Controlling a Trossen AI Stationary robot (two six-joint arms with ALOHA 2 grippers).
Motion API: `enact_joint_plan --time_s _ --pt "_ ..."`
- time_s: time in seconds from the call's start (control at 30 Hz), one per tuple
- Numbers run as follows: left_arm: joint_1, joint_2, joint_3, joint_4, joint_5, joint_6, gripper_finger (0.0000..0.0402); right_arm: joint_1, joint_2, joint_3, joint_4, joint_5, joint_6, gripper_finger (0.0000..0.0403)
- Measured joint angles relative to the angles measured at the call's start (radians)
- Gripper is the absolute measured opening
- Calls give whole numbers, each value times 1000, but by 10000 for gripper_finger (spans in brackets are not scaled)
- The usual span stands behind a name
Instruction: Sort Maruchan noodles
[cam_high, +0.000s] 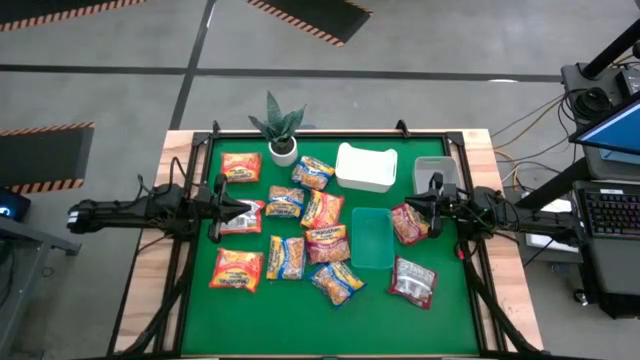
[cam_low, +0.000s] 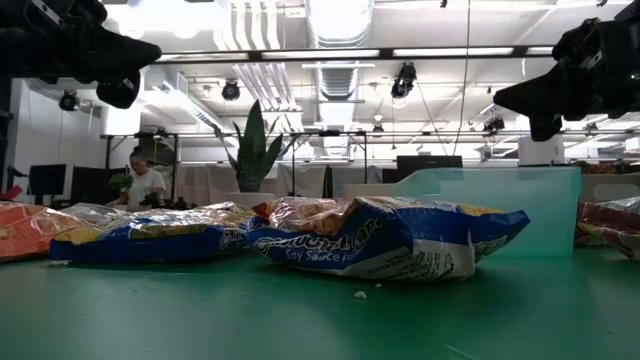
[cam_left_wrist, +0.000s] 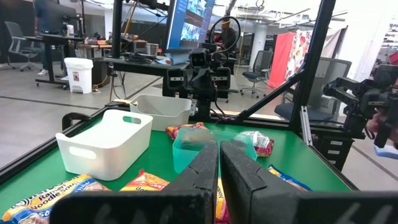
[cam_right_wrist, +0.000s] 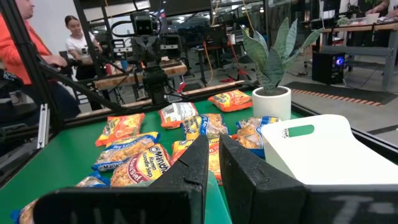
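Overhead, the packets (cam_high: 300, 240) lie scattered flat on the green worktop (cam_high: 450, 320), long axes every which way. The white tub (cam_high: 366, 166), grey bin (cam_high: 436, 171) and clear tray (cam_high: 372, 238) show nothing inside. Low down, a blue packet (cam_low: 385, 238) lies lengthwise across. Left claw (cam_left_wrist: 219, 163) and right claw (cam_right_wrist: 212, 155) hang pressed together, empty.

orange, yellow-blue and red-silver noodle packets (cam_high: 305, 235) lie scattered flat.
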Motion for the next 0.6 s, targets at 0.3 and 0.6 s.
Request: enact_joint_plan --time_s 0.3,0.6 --pt "0 0 0 0 0 0 0 -4 15 -1 14 77 -37 29" --pt "0 0 0 0 0 0 0 -4 101 -1 158 331 167 29"
